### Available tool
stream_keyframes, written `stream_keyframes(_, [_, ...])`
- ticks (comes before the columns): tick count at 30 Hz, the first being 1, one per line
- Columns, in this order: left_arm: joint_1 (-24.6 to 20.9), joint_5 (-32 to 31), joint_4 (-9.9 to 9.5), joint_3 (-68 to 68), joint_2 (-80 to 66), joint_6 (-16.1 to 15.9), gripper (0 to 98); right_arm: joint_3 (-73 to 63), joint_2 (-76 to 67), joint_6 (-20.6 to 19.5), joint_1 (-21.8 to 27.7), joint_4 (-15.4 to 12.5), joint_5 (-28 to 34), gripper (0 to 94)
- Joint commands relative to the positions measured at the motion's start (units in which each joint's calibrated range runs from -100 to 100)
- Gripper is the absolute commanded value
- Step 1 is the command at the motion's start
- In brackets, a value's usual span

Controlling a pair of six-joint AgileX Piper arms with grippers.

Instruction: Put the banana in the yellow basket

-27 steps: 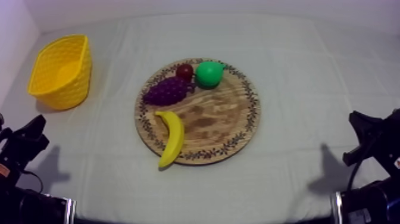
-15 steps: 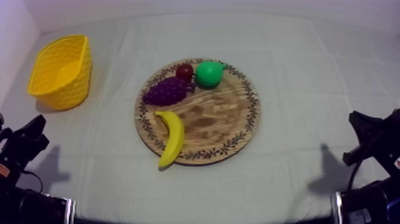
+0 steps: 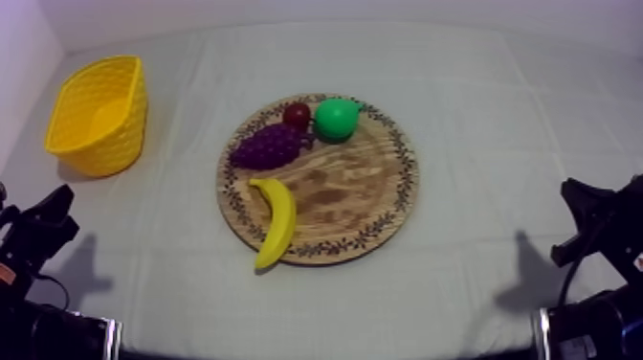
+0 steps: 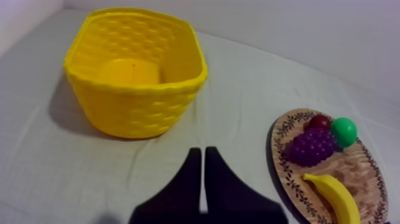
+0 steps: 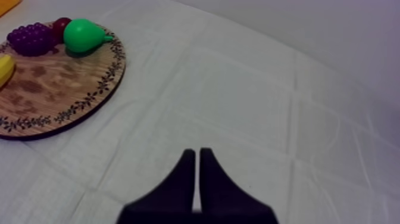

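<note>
The table under its grey-white cloth (image 3: 478, 86) lies wide below me. The round wooden board with the patterned rim (image 3: 378, 196) is at its middle. The yellow woven basket (image 3: 100, 153) is up by the far left corner, well apart from the board.

My left gripper (image 4: 202, 152) sits low at the near left edge, fingers pressed into a narrow wedge, holding nothing. My right gripper (image 5: 197, 153) is the same at the near right edge.

The curved yellow toy banana (image 3: 277, 222) lies at the board's near left edge, its tip poking over the rim.

The dangers, as I judge them:
- **Closed fingers:** if I come down with them together, I shove the banana off the board.
- **Off-centre pinch:** that curve could roll or swing out.
- **Reaching too far:** I could bump the purple bunch of grapes (image 3: 268, 146), just beyond the banana. That could nudge the green pear (image 3: 336, 118) and the small red fruit (image 3: 297, 115).
- **Carrying low:** I could clip the basket's wall and tip it.
</note>
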Motion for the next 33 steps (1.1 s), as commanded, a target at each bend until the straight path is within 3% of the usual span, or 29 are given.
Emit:
stream_keyframes(1, [0.0,0.5,0.01,-0.1,0.0,-1.1,0.2,0.0,0.0,0.0,0.0,0.0,0.0,0.5])
stream_keyframes(5, [0.5,1.0,0.08,-0.3,0.0,-0.7,0.4,0.0,0.0,0.0,0.0,0.0,0.0,0.5])
stream_keyframes(10, [2.0,3.8,0.1,-5.6,4.0,4.1,2.0,0.0,0.0,0.0,0.0,0.0,0.0,0.5])
stream_keyframes(14, [3.4,8.6,0.0,-17.9,12.6,6.6,2.0,0.0,0.0,0.0,0.0,0.0,0.0,0.5])
stream_keyframes(18, [4.9,14.7,2.85,-33.5,24.9,7.6,1.2,0.0,0.0,0.0,0.0,0.0,0.0,0.5])
stream_keyframes(21, [6.0,18.9,6.06,-42.7,34.2,8.7,0.7,0.0,0.0,0.0,0.0,0.0,0.0,0.5])
stream_keyframes(27, [9.1,22.8,10.5,-51.7,49.0,10.4,0.3,0.0,0.0,0.0,0.0,0.0,0.0,0.5])
stream_keyframes(33, [15.1,21.3,11.38,-54.9,60.6,10.9,0.3,0.0,0.0,0.0,0.0,0.0,0.0,0.5])
